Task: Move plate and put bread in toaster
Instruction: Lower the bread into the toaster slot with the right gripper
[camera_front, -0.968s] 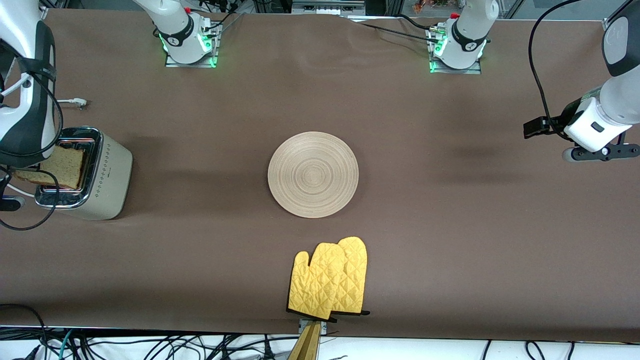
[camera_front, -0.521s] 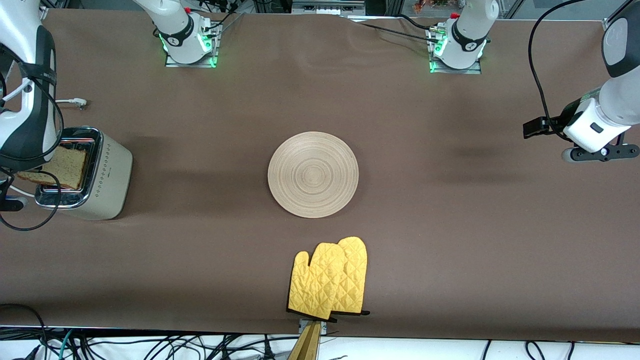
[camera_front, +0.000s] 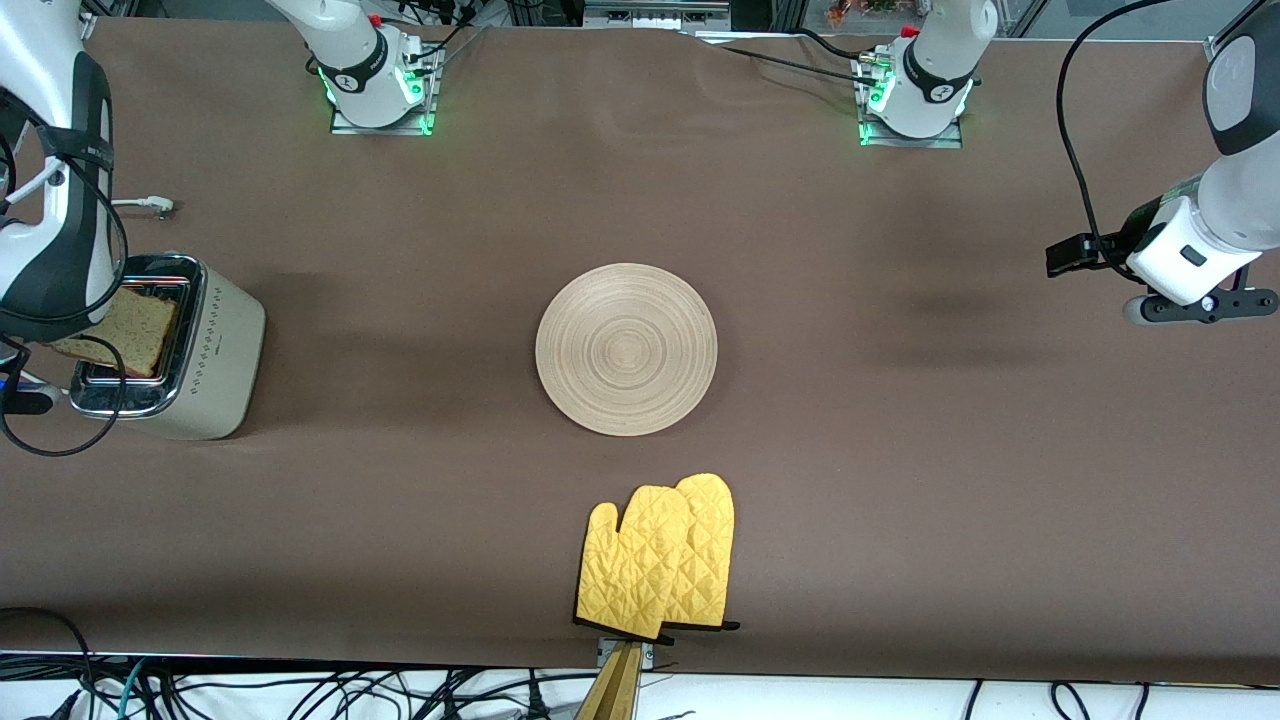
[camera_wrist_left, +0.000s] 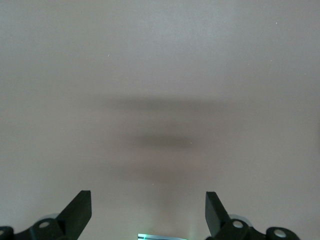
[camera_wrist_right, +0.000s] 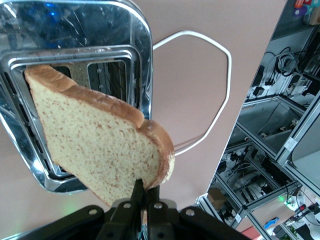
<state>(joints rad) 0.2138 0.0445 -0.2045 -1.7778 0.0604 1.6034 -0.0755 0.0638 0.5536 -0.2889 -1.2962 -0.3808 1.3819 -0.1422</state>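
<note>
The bread (camera_front: 125, 328) hangs tilted over the chrome top of the cream toaster (camera_front: 215, 350), which stands at the right arm's end of the table. My right gripper (camera_wrist_right: 143, 189) is shut on the bread's (camera_wrist_right: 97, 140) crust edge, holding the slice just above the toaster's (camera_wrist_right: 142, 60) slots. The round wooden plate (camera_front: 626, 348) lies bare at the table's middle. My left gripper (camera_wrist_left: 148, 211) is open and empty, up in the air over bare table at the left arm's end (camera_front: 1195, 303), where that arm waits.
A pair of yellow oven mitts (camera_front: 660, 560) lies near the table's front edge, nearer to the camera than the plate. The toaster's white cord (camera_wrist_right: 220, 100) loops on the table beside it, its plug (camera_front: 150, 205) lying farther from the camera.
The right arm has shifted the bread slightly over the toaster top, away from the camera. The left arm has barely moved.
</note>
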